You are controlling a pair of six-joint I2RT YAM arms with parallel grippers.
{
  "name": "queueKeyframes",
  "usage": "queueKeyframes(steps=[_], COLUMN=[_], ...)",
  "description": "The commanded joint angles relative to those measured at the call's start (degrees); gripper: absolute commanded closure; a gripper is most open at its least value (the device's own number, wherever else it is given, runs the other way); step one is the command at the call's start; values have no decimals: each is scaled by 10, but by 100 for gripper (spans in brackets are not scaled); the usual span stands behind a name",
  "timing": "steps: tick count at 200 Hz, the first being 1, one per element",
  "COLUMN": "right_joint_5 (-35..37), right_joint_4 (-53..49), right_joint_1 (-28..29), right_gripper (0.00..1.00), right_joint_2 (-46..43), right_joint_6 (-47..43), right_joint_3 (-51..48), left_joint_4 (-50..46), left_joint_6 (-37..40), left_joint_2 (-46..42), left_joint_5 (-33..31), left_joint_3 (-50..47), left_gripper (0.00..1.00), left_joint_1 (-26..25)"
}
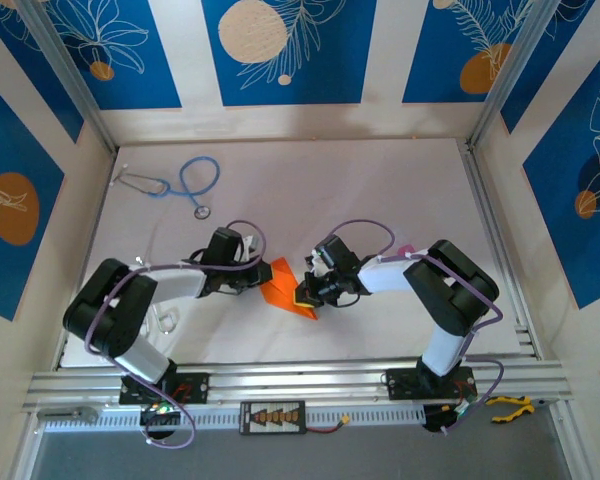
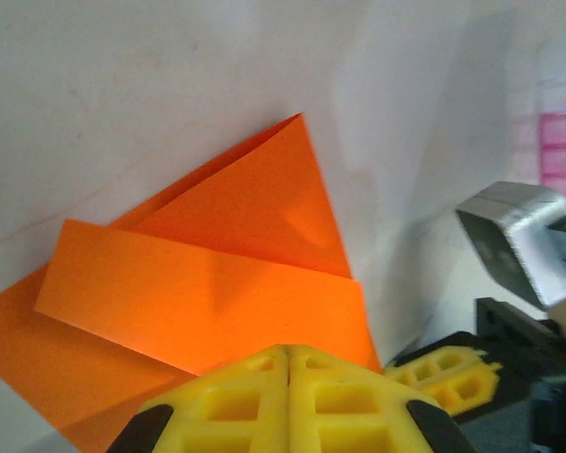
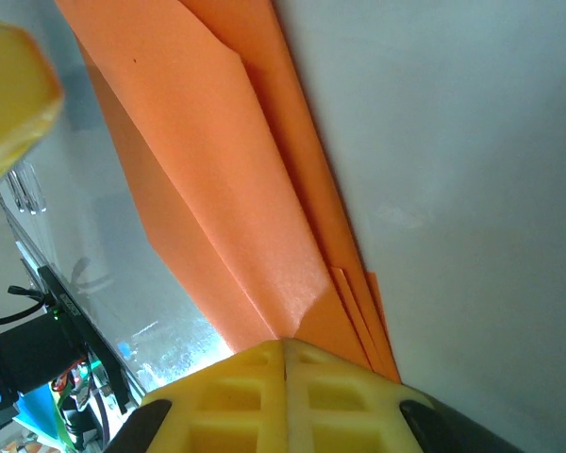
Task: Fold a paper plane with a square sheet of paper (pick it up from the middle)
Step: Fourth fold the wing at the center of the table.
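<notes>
The square sheet of paper (image 1: 283, 283), folded into layered orange flaps, lies mid-table between the arms. The left gripper (image 2: 288, 351), jaws together, is moving at its left side. The right gripper (image 3: 285, 343), likewise closed, presses the near-right crease, probably to flatten it.

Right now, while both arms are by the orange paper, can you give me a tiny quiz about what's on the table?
1. True or false: the orange paper is a flat square with no folds.
2. Pick one: what lies at the far left of the table? A) a banana B) a blue stethoscope C) a cup
3. Fill the gap: the yellow fingers of the left end effector and the right end effector are pressed ____ (together or apart).

Key: 1 false, it has folded flaps and creases. 2 B. 3 together.
</notes>
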Motion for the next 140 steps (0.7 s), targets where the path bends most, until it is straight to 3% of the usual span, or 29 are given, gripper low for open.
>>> queueKeyframes(steps=[1,88,140], right_joint_5=[27,20,19], right_joint_4=[-65,-62,-65], right_joint_1=[0,2,1], right_gripper=[100,100,100], right_joint_2=[6,12,13], right_joint_6=[-5,-6,-7], right_joint_3=[-14,-13,-12], left_joint_4=[12,-61,-59], left_joint_6=[-1,7,3], left_joint_2=[24,42,56], left_joint_5=[-31,-82,-57], left_joint_3=[-1,18,31], left_gripper=[95,96,96], left_joint_1=[-1,66,116])
